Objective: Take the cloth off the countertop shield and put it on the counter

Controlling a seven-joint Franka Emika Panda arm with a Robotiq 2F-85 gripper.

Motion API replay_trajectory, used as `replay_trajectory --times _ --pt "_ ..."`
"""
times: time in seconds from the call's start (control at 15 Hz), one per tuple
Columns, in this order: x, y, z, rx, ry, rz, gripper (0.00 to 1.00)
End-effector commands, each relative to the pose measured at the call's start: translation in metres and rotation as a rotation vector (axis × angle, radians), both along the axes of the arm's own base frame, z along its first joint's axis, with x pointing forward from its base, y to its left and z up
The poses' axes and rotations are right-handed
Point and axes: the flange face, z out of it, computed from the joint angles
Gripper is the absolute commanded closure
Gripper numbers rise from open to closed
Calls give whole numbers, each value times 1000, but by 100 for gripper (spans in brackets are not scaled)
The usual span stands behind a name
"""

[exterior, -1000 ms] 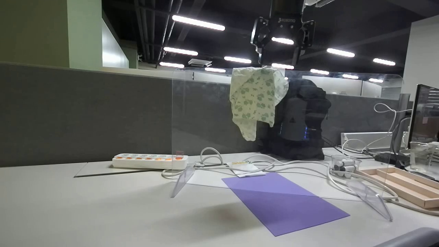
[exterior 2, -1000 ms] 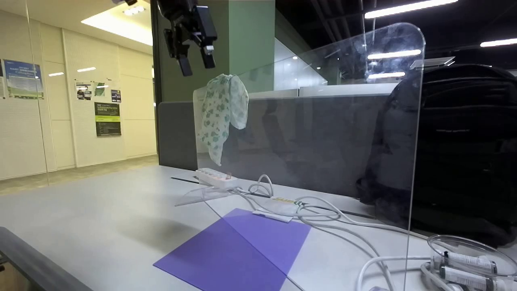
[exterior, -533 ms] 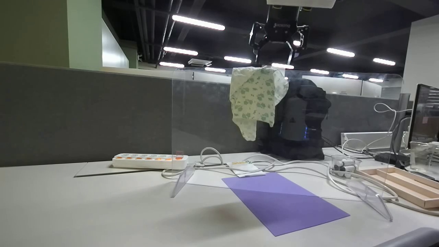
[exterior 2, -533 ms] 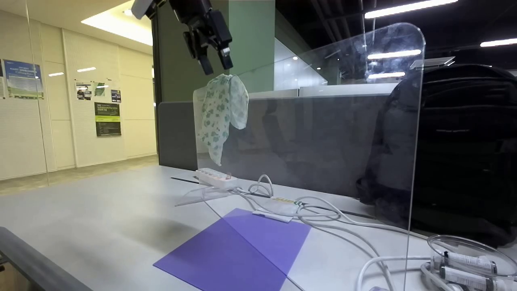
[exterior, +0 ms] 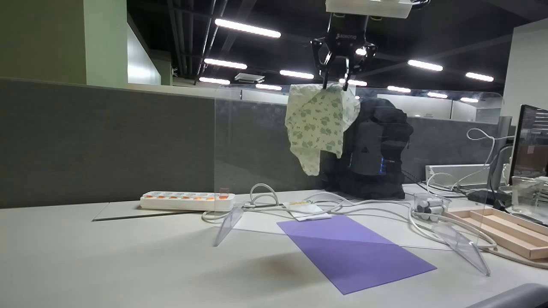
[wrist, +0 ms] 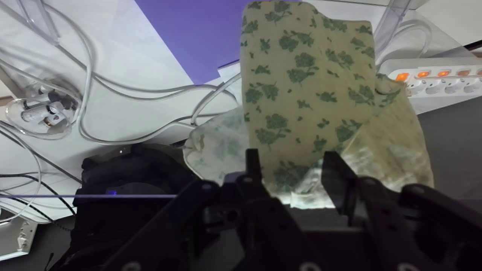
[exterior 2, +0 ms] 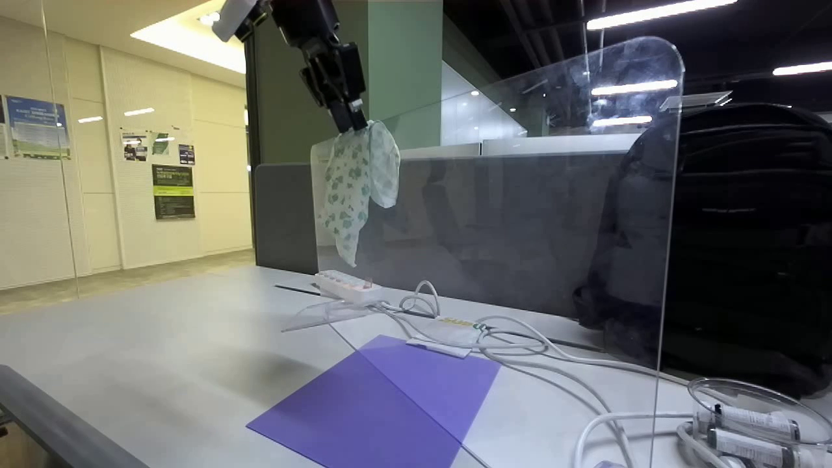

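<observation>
In an exterior view: the cloth (exterior: 317, 119) hangs over the top edge of the clear shield (exterior: 257, 145), not yet on the counter (exterior: 150, 256). The end effector (exterior: 335, 87) points down at the cloth's upper fold, a narrow gap between its fingers (exterior: 325, 82), no fabric visibly pinched. Fingers appear side by side along the edge rather than across it, so a shallow bite would probably gather too little and slip off.

In an exterior view: the fingertips (exterior 2: 340, 116) reach the fold; cannot tell whether they touch it or how close they come to the shield. Pressing deeper might bear on the shield and tip or drag it. A power strip (exterior 2: 349, 286) sits near the shield's base; a slip could drop fabric toward it.

In the wrist view: the fingers (wrist: 337, 173) stand apart with cloth showing between and beyond them. One flap seems to hang on the opposite side of the shield; pulling sideways before lifting clear could snag it on the top edge. The purple sheet (wrist: 199, 34) and cables (wrist: 89, 69) lie below, so a loose release might miss bare counter
</observation>
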Motion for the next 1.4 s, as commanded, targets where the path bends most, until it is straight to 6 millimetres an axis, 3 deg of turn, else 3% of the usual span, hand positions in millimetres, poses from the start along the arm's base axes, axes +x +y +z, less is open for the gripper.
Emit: replay_trajectory --times 0.0,0.2,0.67,1.0,1.33 --pt "-1 6 1 11 -29 -17 84" --pt "0 9 2 10 -35 -9 100" --pt "-4 27 1 60 -11 36 100" --pt "-14 65 -15 124 77 168 100" --pt "-27 100 -45 139 196 287 100"
